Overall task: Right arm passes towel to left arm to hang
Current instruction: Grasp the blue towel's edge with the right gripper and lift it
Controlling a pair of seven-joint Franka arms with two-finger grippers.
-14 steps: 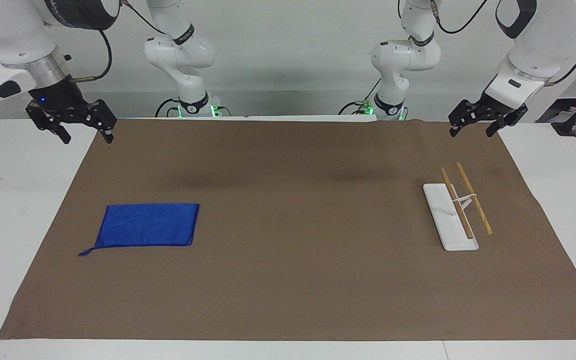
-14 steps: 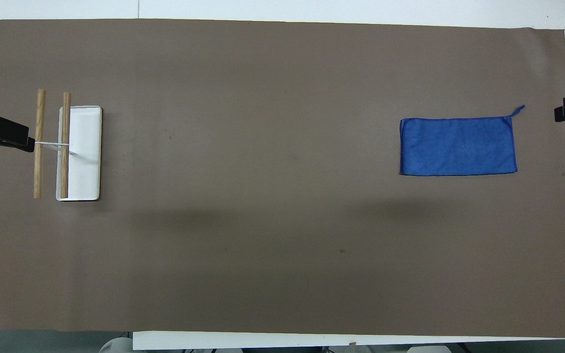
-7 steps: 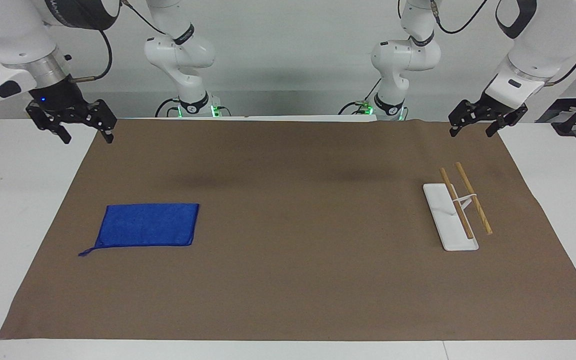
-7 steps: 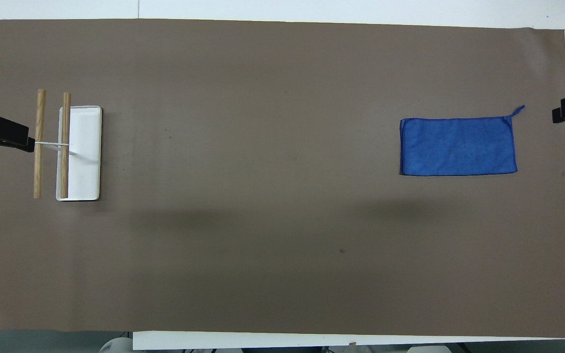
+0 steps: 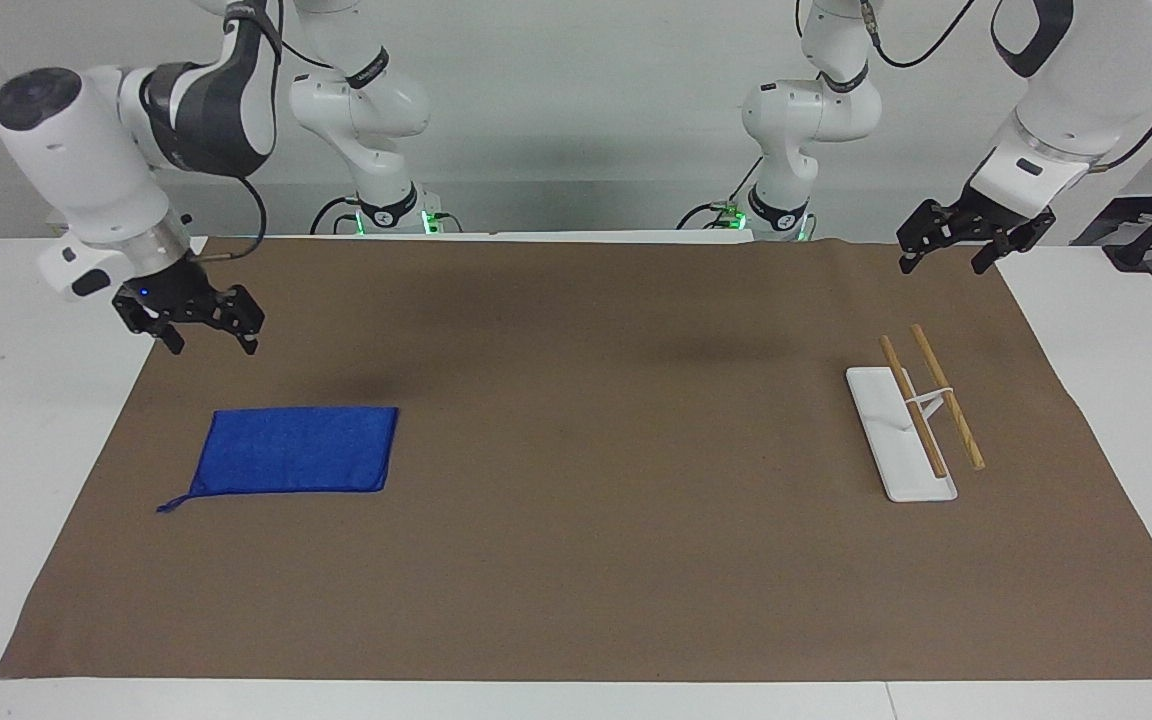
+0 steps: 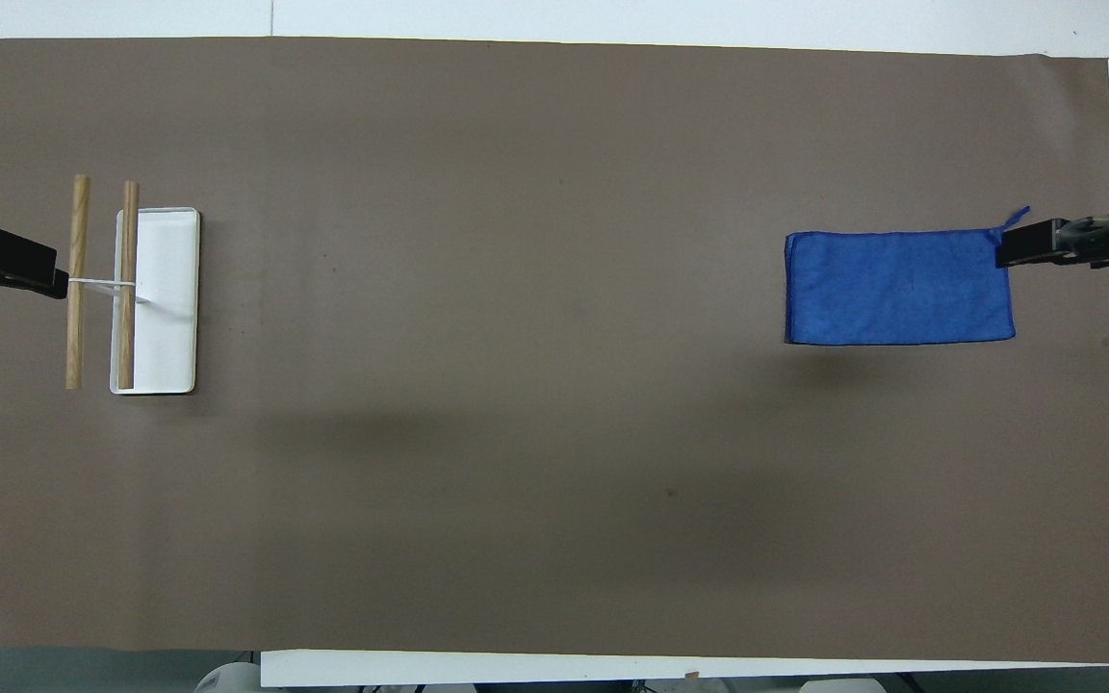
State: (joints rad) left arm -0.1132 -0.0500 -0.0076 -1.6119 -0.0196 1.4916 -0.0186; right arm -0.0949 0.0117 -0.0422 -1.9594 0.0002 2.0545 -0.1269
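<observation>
A blue towel (image 5: 291,450) lies flat on the brown mat toward the right arm's end, also in the overhead view (image 6: 899,287). My right gripper (image 5: 214,345), with its blue light, is open and empty. It hangs in the air over the mat by the towel's short edge near its loop corner (image 6: 1018,245), not touching it. My left gripper (image 5: 941,265) (image 6: 35,276) is open and empty, waiting over the mat's edge beside the rack. The rack (image 5: 918,412) has a white base and two wooden bars (image 6: 128,284).
The brown mat (image 5: 576,560) covers most of the white table (image 5: 26,420). Two more white arm bases (image 5: 386,205) stand at the robots' edge of the table. The mat between towel and rack holds nothing.
The right arm has swung down and inward from the mat's corner to a spot over the towel's short edge. The left arm, towel and rack have not moved.
</observation>
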